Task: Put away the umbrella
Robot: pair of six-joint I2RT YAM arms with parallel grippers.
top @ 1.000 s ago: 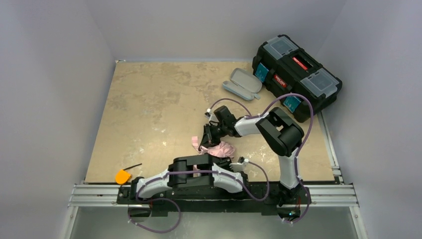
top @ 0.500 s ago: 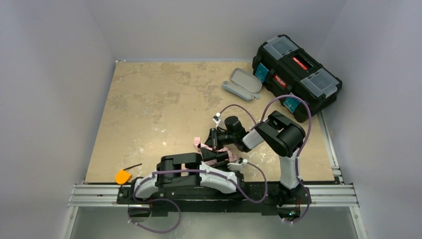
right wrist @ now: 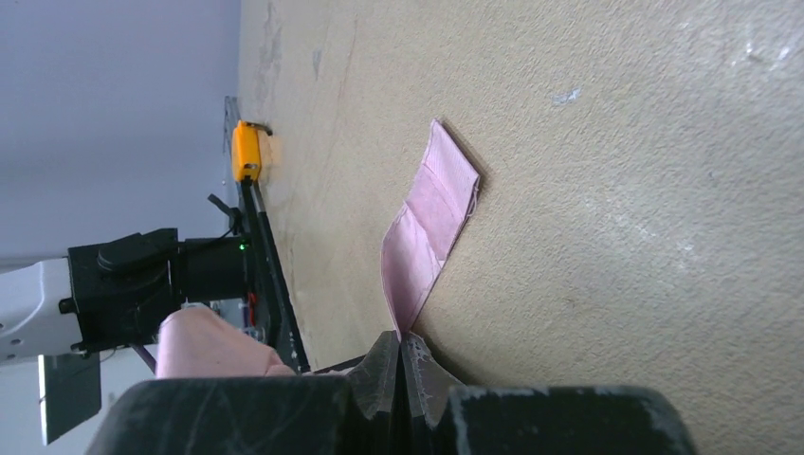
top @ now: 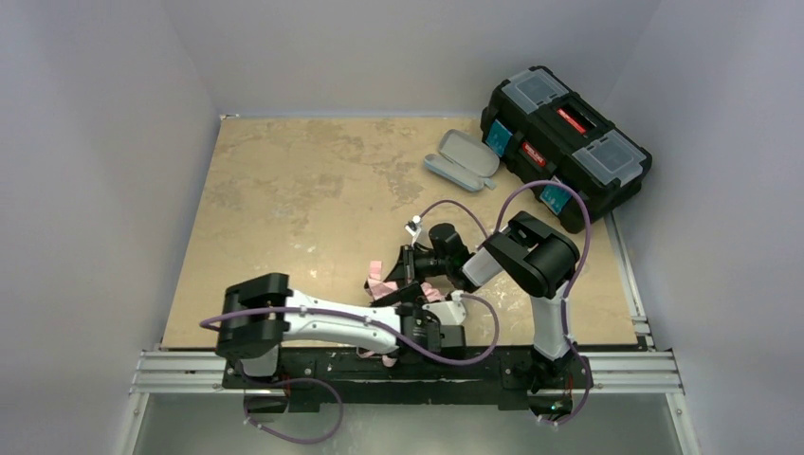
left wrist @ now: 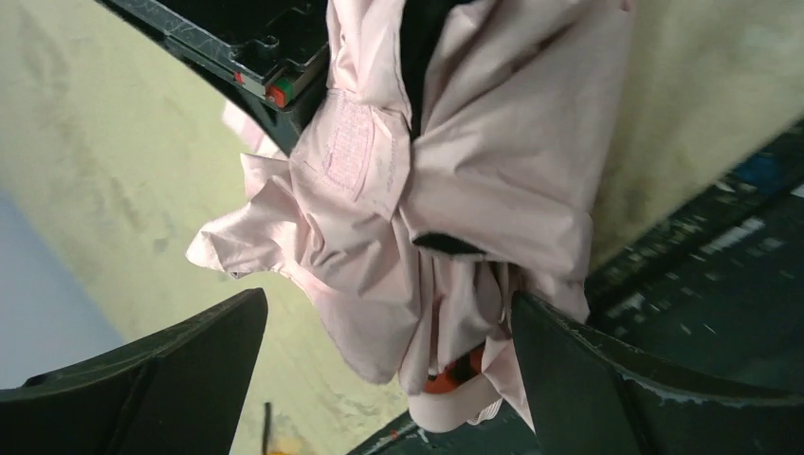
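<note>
The umbrella (top: 383,284) is a crumpled pale pink bundle with black lining near the table's front edge. In the left wrist view the umbrella (left wrist: 455,190) hangs between my wide-open left gripper (left wrist: 389,379), its right finger (left wrist: 607,379) brushing the fabric. A pale handle end (left wrist: 455,412) with an orange spot shows at the bottom. From above, the left gripper (top: 410,301) sits right over the bundle. My right gripper (right wrist: 400,346) is shut on the umbrella's pink strap (right wrist: 431,227), which lies out over the tabletop. In the top view the right gripper (top: 398,268) reaches in from the right.
An open grey oval case (top: 463,158) lies at the back, beside a black toolbox (top: 566,142) at the back right. A small orange object (top: 233,336) and a thin black stick (top: 251,317) lie at the front left. The metal rail (top: 190,370) runs along the near edge.
My left gripper has opened wide and its arm has stretched out, elbow swinging left. The right gripper has barely moved, staying shut on the strap.
</note>
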